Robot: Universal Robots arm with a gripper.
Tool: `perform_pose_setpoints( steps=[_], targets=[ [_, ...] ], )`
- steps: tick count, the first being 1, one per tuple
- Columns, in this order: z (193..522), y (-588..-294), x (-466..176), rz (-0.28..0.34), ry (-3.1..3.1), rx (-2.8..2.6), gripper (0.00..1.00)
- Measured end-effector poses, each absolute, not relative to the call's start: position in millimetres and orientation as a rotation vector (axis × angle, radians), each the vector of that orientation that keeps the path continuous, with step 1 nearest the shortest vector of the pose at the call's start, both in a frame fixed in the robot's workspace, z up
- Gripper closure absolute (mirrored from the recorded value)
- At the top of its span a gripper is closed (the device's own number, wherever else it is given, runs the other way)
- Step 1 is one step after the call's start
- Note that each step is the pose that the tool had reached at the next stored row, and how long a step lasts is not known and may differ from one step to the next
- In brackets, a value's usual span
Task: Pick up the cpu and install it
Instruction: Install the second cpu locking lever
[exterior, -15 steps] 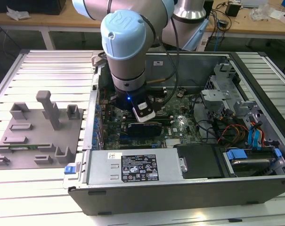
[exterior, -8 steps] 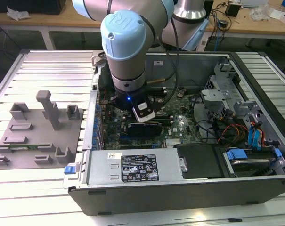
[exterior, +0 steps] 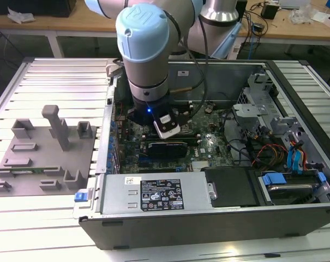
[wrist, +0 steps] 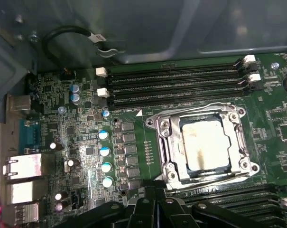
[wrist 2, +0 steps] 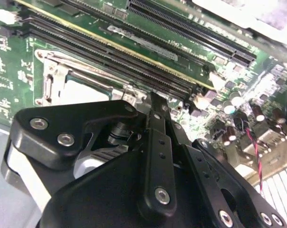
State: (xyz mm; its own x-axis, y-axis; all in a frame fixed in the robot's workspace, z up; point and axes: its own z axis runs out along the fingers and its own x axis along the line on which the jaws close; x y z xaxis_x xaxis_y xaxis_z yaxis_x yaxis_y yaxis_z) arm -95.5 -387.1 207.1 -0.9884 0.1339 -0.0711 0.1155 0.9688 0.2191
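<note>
— One cpu (wrist: 206, 148): where is it?
— Seated flat inside the metal socket frame (wrist: 164, 142), beside the memory slots (wrist: 176, 88).
— And the gripper (wrist 2: 152, 102)?
— Above that frame; its fingers are shut and hold nothing.

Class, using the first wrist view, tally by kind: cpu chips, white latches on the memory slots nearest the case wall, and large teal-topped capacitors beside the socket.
cpu: 1
white latches: 4
large teal-topped capacitors: 4
Total: 9

end effector (wrist 2: 155, 102) fingertips visible, socket (wrist 2: 74, 85) partly covered
</note>
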Motion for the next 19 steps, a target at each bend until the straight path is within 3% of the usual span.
perform_pose_setpoints(
  steps=[10,19],
  targets=[
    [243,-384,-95,0.170,3.039,0.185,0.89],
    [243,-384,-68,0.169,3.039,0.185,0.89]
  ],
)
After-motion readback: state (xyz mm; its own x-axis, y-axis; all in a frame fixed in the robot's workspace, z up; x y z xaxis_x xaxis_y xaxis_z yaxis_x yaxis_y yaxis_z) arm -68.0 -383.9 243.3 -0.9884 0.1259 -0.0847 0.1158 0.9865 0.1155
